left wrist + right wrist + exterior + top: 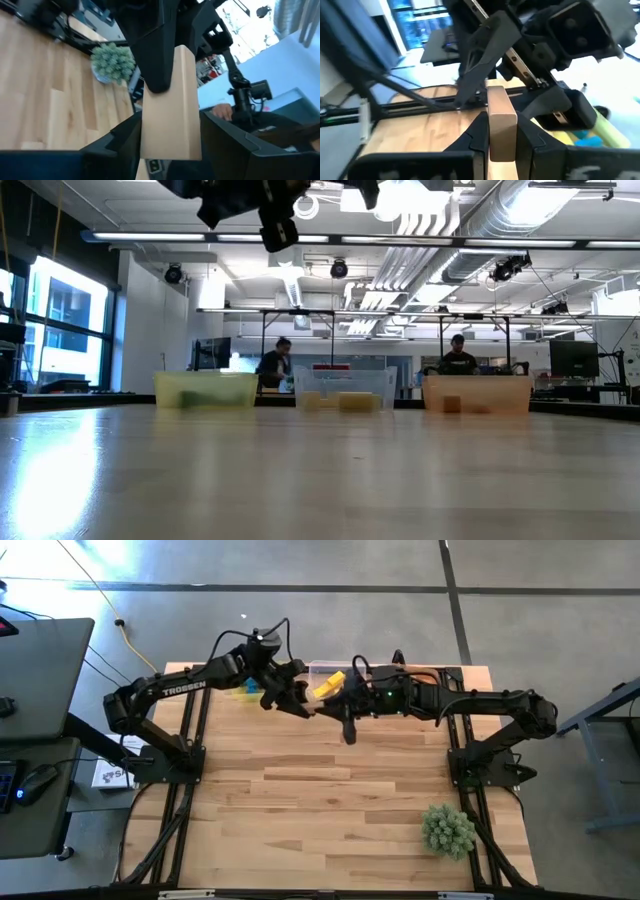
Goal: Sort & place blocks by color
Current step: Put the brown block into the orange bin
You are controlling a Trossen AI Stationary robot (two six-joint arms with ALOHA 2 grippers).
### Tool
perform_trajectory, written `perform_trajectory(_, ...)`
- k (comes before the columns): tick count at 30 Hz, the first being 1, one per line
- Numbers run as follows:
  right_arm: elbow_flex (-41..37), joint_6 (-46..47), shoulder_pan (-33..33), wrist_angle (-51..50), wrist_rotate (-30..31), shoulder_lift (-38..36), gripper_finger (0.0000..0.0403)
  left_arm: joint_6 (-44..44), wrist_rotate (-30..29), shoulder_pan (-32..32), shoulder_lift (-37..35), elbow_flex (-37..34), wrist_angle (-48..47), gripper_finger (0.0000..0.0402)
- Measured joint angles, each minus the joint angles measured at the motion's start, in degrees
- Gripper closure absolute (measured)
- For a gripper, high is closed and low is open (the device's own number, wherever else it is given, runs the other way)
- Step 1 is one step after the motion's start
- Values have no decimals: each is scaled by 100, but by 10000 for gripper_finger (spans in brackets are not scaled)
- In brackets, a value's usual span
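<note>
A plain light-wood bar (170, 115) (501, 125) hangs in the air between my two grippers, over the middle of the table's far part. My right gripper (501, 145) (328, 706) is shut on it. My left gripper (170, 150) (300, 703) faces it from the table's left and is open, with a finger close on each side of the bar's other end. In the high view the grippers hide part of the bar. A yellow block (330, 684) and a blue block (246, 688) lie in the bins at the far edge. My right gripper pinches the bar's two broad faces (490, 131) between its two fingers. It comes about level from the table's right, and the bar runs on ahead along the fingers. The bar is lifted clear of the table, its free end (496, 95) between my left gripper's fingers.
Three bins stand in a row at the table's far edge: yellowish (205, 388), clear (340, 390) and orange (478, 392). A spiky green plant ball (447, 830) sits near the right front. The arms' frames run along both side edges. People sit in the room behind.
</note>
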Motion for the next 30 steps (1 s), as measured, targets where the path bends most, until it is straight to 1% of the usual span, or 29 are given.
perform_trajectory(8,5,84,0,-279,878,-2,370,296,22,682,3,-2,-9,216)
perform_trajectory(12,1,-23,-7,-321,1553,-2,370,299,1,1090,0,-2,-7,216)
perform_trajectory(14,1,-136,-12,-463,2068,-2,370,301,3,1280,0,-2,-4,216)
perform_trajectory(16,1,-164,-43,-639,2736,-2,370,299,-1,1459,0,-2,-9,216)
perform_trajectory(19,1,0,-198,-1167,3721,-2,369,300,-6,1661,0,-2,-8,216)
perform_trajectory(21,1,219,-357,-1550,4141,0,369,300,-19,1756,0,-2,-9,216)
perform_trajectory(23,1,488,-550,-1990,4294,-2,369,301,-18,1803,0,-2,-9,216)
perform_trajectory(30,1,1600,-1348,-3521,4302,0,368,356,-18,1831,0,-2,-11,216)
